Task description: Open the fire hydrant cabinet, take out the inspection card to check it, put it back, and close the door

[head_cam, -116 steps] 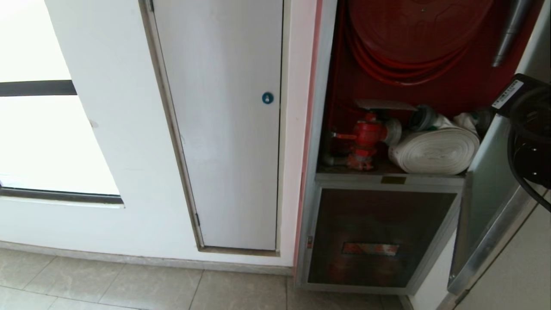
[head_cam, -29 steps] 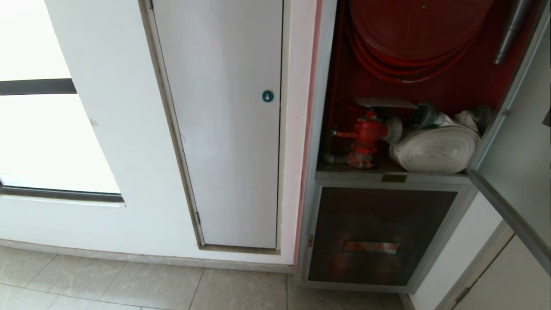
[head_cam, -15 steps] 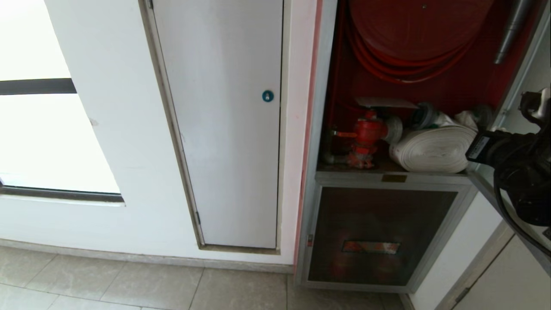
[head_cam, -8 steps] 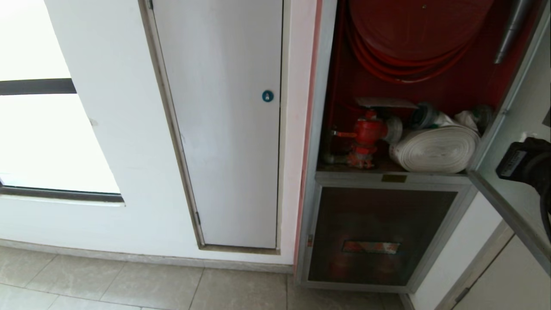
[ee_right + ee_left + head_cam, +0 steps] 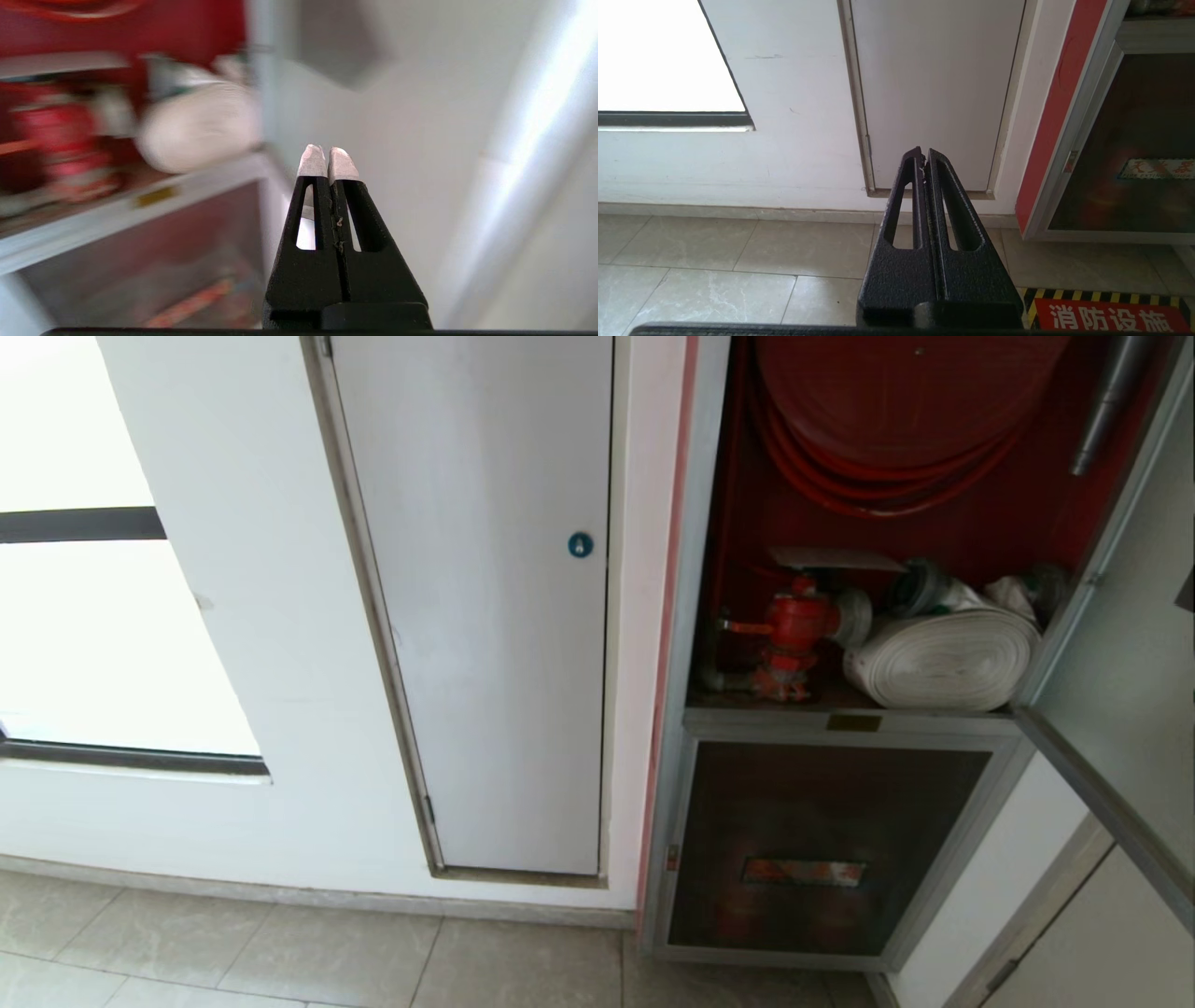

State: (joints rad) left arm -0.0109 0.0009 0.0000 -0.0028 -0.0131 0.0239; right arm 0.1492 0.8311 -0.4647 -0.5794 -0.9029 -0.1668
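The fire hydrant cabinet stands open, showing its red inside, a red hose reel, a red valve and a white rolled hose. The inspection card, a thin grey sheet, lies flat above the valve. The door is swung wide to the right. Neither arm is in the head view. My right gripper is shut and empty, in front of the door's inner face, with the card and hose off to one side. My left gripper is parked low and shut.
A plain white panel door with a round blue lock is left of the cabinet. Below the shelf is a smaller dark pane with a red label. A bright window is at far left, over the tiled floor.
The right arm, at the right edge of the head view one second and half a second ago, has drawn back out of it. The door has stayed wide open.
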